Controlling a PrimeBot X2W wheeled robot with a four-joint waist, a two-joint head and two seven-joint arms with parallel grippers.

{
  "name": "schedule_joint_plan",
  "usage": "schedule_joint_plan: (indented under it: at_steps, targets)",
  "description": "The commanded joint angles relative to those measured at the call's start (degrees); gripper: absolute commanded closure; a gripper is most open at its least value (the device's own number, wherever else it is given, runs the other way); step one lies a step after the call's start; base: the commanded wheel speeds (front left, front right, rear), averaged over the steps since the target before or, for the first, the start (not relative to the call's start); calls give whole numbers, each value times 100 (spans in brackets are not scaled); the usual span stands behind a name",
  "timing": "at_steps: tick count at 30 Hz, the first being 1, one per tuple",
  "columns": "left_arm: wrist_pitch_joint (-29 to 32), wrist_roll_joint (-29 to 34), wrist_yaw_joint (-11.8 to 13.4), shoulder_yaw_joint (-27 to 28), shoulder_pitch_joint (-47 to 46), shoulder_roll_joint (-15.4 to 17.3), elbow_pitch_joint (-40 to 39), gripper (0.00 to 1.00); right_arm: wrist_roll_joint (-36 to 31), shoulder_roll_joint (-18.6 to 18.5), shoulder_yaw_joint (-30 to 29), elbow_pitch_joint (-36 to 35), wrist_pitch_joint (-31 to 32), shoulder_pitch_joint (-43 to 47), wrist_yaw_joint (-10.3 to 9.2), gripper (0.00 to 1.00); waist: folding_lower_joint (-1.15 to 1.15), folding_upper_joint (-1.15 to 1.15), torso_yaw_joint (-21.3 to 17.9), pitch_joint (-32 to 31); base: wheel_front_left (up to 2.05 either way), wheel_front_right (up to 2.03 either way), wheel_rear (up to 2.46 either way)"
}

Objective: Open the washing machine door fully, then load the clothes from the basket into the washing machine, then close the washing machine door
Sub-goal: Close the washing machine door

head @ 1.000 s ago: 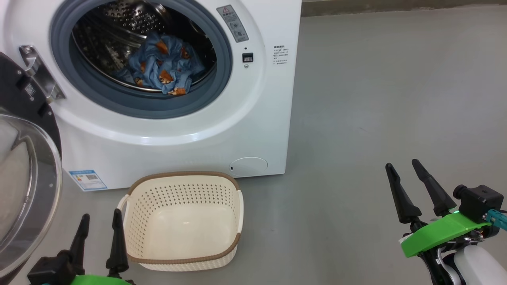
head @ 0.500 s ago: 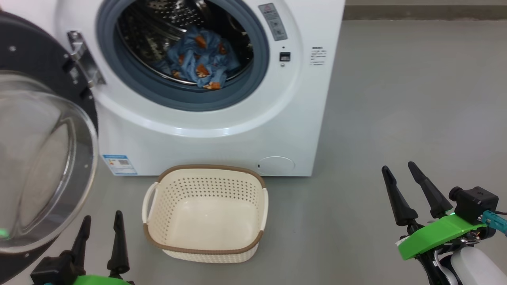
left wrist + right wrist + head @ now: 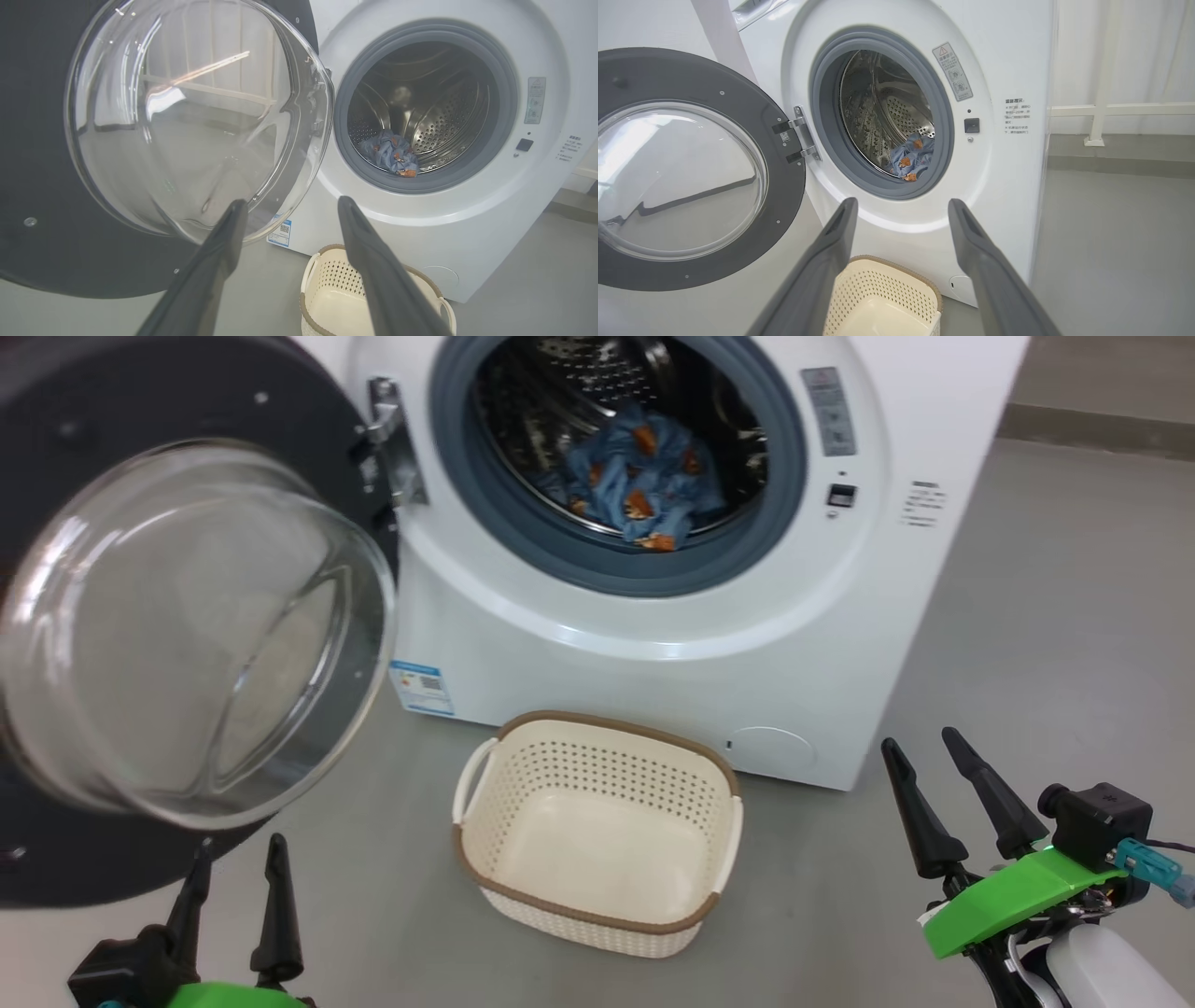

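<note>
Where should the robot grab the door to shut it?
On the door, take the black rim at the side farthest from the hinge, coming from the left with the open left gripper, which is nearest. Far from the hinge it should swing easiest. The glass bowl bulges smooth and round, so a grip would probably slip.

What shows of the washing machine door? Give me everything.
The washing machine door is round: a wide dark rim, dotted with small screws, around a clear glossy glass bowl that bulges outward and mirrors the room. It stands upright, swung wide open to the left of the drum opening, joined to the white washing machine front by a metal hinge. In the head view the open left gripper sits close below its rim, not gripping it.
</note>
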Motion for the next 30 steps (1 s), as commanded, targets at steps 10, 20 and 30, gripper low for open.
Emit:
schedule_joint_plan:
  at_steps: [10,20,30]
  targets:
    - [-64,88,176,240,-131,131,-278,0,47,6,96,-93,-46,-49,26,0,0,0,1074,-82,0,0,0]
    - [-102,108,370,366,-13,154,-335,0,61,19,233,-44,-46,-158,26,0,0,0,1204,-52,0,0,0]
    - [-121,100,425,384,34,166,-359,0,118,-20,286,-24,-46,-153,26,0,0,0,1179,-78,0,0,0]
